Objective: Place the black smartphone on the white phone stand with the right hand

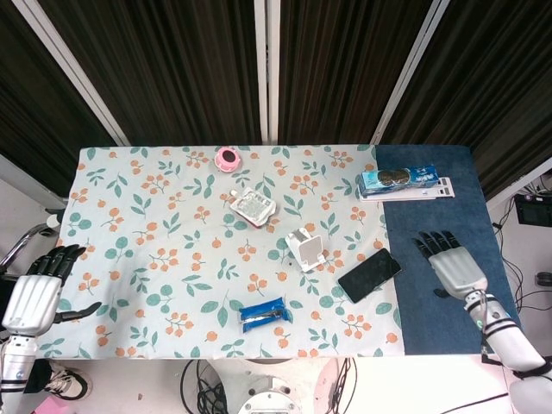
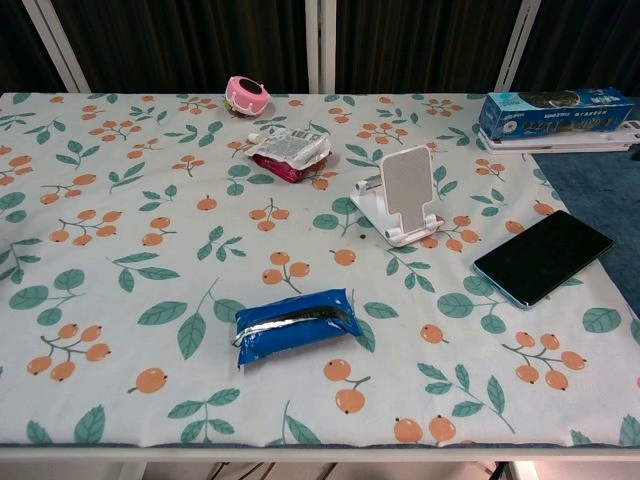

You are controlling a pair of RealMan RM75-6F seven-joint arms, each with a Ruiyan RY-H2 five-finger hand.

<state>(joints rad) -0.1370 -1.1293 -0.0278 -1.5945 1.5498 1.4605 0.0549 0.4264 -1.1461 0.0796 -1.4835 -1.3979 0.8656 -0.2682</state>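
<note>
Silver right hand & left hand, black fingers.
</note>
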